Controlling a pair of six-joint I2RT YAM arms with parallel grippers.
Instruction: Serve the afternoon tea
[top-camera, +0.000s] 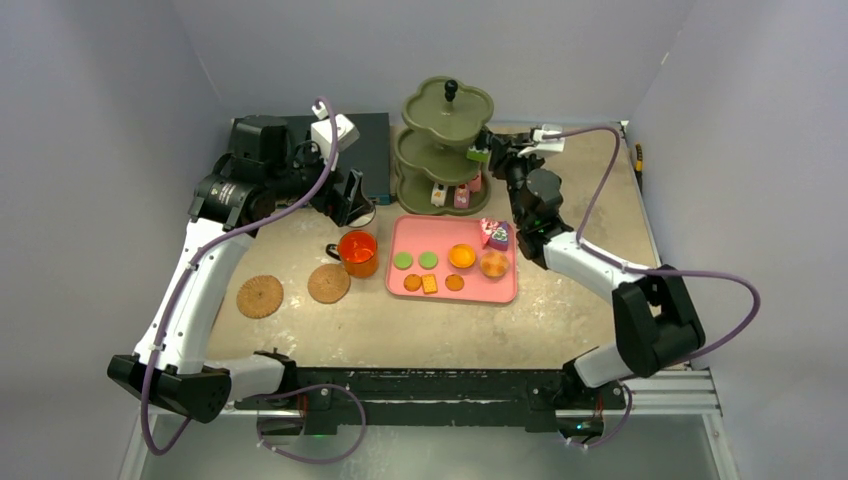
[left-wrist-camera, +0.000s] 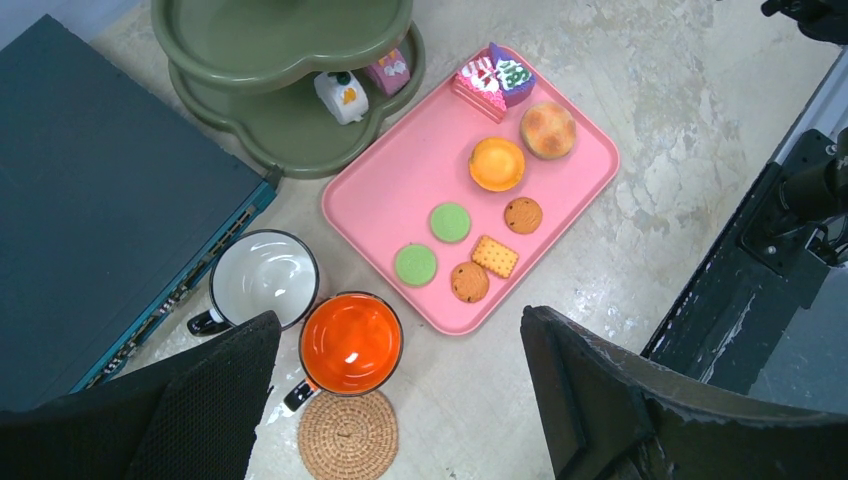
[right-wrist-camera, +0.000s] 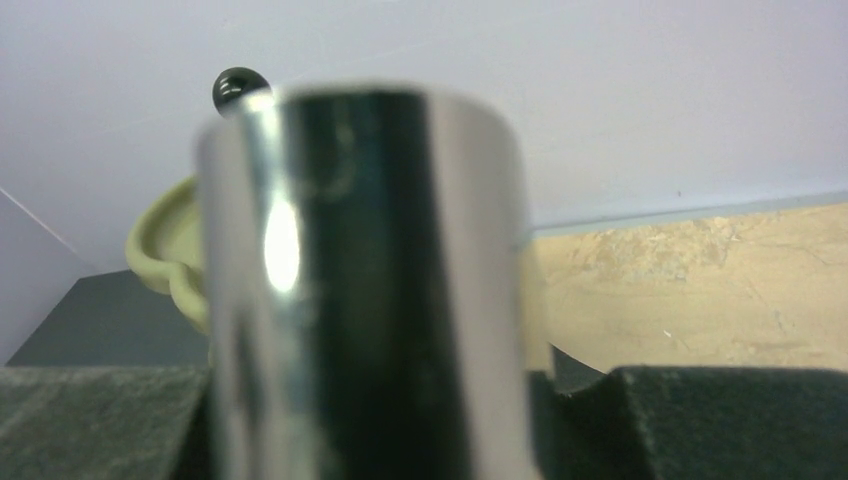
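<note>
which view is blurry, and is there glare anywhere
Right wrist view: a shiny cylindrical object close to the lens is badly out of focus, with a bright glare streak on its left side; the beige tabletop behind it is sharper. Left wrist view: sharp, small highlights inside the glossy orange mug and the white mug. Top external view: even light, no blur.

One three-tier stand, one pink tray, one dark box. One white mug, one orange mug. Two cork coasters. Two green biscuits, two brown cookies, one cracker, one tart, one bun, five small cakes, and one green block in the right tool.
</note>
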